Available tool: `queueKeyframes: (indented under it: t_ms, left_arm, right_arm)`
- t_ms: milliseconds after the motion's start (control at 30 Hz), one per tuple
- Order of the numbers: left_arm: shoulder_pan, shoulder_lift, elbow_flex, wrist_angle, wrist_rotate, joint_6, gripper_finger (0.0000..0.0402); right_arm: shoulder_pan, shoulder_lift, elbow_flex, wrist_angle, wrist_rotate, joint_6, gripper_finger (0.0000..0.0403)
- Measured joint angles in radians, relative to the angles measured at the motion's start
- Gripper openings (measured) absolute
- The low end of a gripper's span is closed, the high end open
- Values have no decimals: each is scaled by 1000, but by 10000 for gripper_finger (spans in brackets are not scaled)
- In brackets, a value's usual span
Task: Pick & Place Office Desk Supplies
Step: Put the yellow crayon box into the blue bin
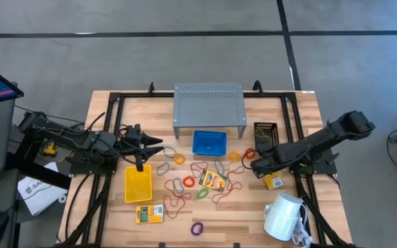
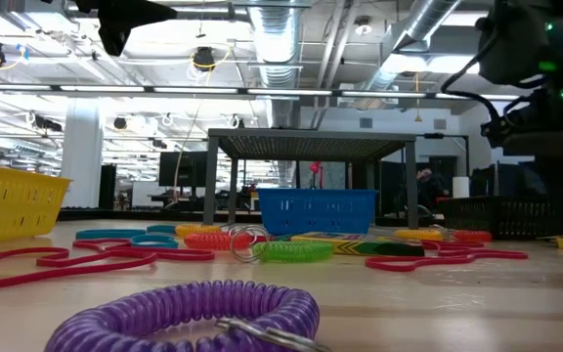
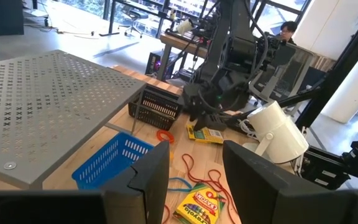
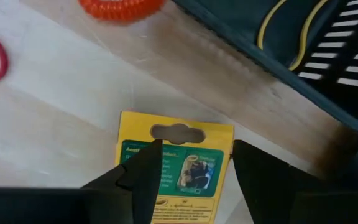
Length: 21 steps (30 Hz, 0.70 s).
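Directly under right end effector (image 4: 191, 171), fingers spread: yellow packet (image 4: 176, 174) flat on table, beside black-mesh bin (image 4: 291, 56)

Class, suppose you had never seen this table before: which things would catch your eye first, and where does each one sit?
The scatter of coloured loops across the middle of the table draws the eye, with the blue bin just in front of the grey perforated riser. The yellow bin lies in front of the left gripper, which hangs part-open behind it. The right gripper is open over a yellow packet beside the black mesh bin, and a white mug lies near the right front corner.
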State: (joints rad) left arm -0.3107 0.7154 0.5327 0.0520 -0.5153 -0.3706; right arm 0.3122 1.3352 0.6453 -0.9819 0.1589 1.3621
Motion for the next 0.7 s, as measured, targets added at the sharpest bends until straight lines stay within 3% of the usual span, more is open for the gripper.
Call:
queueKeyframes:
  t_ms: [700]
  left_arm:
    - [0,0,0,19,0,0,145]
  right_arm:
    - [-15,25,-60,82,23,30,179]
